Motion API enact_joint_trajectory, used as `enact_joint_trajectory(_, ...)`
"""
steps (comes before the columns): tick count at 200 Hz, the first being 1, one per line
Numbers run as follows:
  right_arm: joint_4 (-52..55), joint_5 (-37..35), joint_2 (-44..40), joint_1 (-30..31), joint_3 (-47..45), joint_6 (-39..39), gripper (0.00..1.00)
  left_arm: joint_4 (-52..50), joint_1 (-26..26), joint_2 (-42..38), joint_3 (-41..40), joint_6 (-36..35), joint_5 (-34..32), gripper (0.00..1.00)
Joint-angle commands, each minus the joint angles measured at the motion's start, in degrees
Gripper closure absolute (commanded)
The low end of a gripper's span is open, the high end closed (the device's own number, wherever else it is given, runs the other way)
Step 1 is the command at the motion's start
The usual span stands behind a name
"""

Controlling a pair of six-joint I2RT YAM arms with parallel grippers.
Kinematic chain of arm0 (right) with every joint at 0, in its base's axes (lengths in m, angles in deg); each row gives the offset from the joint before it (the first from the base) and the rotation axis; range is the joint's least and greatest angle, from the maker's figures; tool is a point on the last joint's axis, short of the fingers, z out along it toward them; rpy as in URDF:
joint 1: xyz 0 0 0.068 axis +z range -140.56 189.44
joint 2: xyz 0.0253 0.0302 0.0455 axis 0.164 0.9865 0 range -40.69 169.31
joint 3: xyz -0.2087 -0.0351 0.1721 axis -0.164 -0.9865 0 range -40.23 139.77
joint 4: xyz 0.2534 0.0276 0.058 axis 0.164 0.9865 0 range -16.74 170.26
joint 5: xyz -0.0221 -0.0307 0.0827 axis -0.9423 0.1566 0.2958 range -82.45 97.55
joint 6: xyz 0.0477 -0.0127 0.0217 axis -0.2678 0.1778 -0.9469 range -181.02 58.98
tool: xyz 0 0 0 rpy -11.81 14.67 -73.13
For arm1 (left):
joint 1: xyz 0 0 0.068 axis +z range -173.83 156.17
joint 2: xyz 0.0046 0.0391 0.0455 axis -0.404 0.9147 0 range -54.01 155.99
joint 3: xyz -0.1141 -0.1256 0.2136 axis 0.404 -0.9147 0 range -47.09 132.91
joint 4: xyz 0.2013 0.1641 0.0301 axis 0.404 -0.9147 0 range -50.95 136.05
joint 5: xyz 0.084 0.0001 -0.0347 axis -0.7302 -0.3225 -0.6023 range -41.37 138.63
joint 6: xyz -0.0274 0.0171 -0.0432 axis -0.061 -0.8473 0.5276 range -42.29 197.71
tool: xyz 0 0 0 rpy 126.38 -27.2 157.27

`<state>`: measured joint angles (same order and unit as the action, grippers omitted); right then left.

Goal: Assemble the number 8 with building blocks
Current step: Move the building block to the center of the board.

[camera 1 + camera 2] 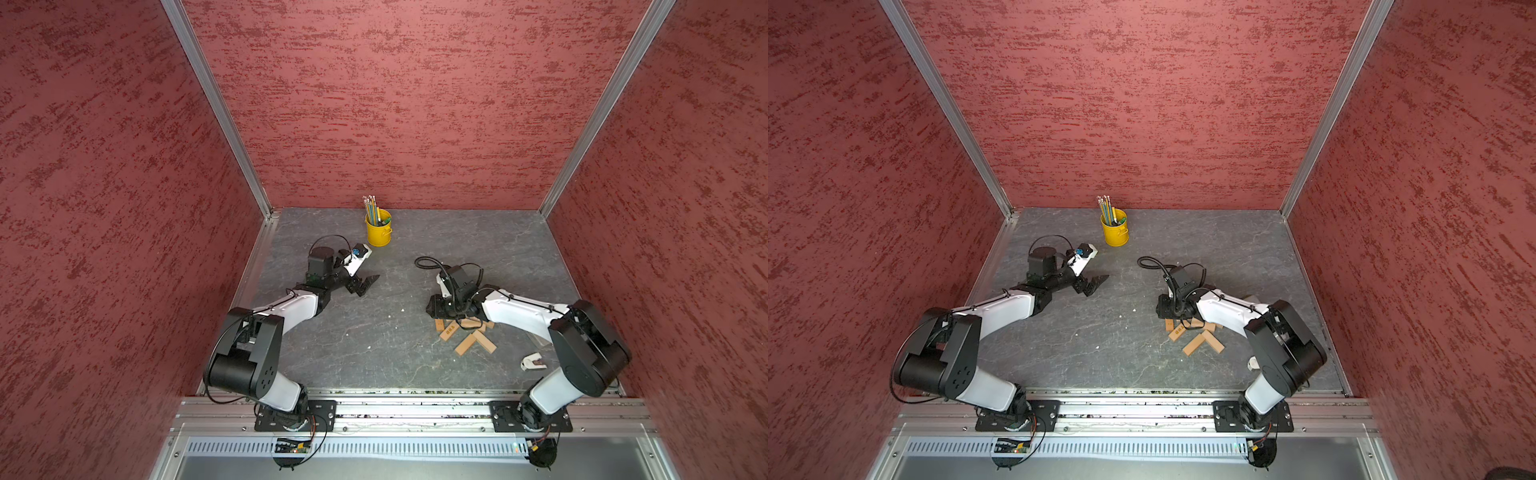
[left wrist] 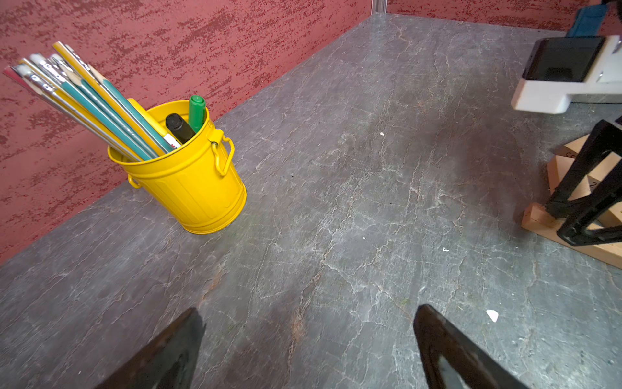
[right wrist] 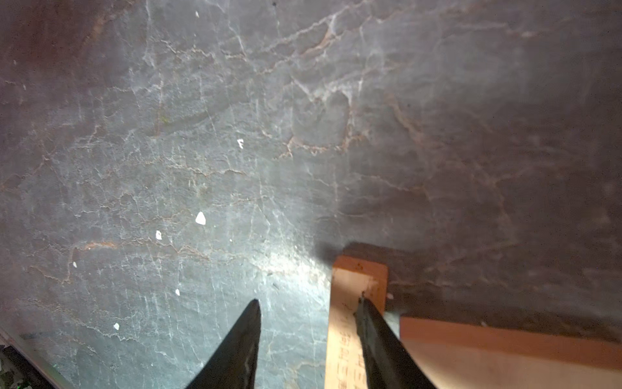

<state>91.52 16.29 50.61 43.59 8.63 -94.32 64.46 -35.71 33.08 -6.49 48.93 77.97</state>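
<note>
Several tan building blocks (image 1: pixel 466 344) lie in a loose heap on the right of the grey table, in both top views (image 1: pixel 1196 338). The number 8 is out of view. My right gripper (image 3: pixel 309 299) points down at the heap's left edge. It is open. One of its fingers (image 3: pixel 373 323) lies over the end of a printed block (image 3: pixel 356 279), and bare table shows between that block and the other finger. The left wrist view shows these fingertips (image 2: pixel 552 208) down on a block. My left gripper (image 1: pixel 368 284) is open and empty, low over the table at the left.
A yellow bucket of pencils and markers (image 1: pixel 379 228) stands at the back centre. A small white-grey plastic piece (image 1: pixel 532 360) lies at the front right beside the right arm. Red walls close in three sides, and an aluminium rail runs along the front.
</note>
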Motion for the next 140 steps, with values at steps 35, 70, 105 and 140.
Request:
enact_joint_trajectory(35,6.83,-7.59,-3.93,1.22,0.48,-4.22,0.48,-0.4,0.19,0.26,0.36,0.32,-0.45,0.01)
enact_joint_trajectory(70,6.45,-6.43,-2.34,3.3,-0.24,-5.97,0.48,-0.66,0.19,0.26,0.45,0.34,-0.51,0.01)
enact_joint_trajectory(105,4.19,-4.22,-0.86,5.64,-1.0,-8.07,0.51,-0.77,0.19,0.29,0.6,0.29,-0.78,0.01)
enact_joint_trajectory(140,5.5,-6.48,-0.39,5.92,-1.54,-8.79,0.51,-1.14,0.19,0.21,0.7,0.15,-0.8,0.01)
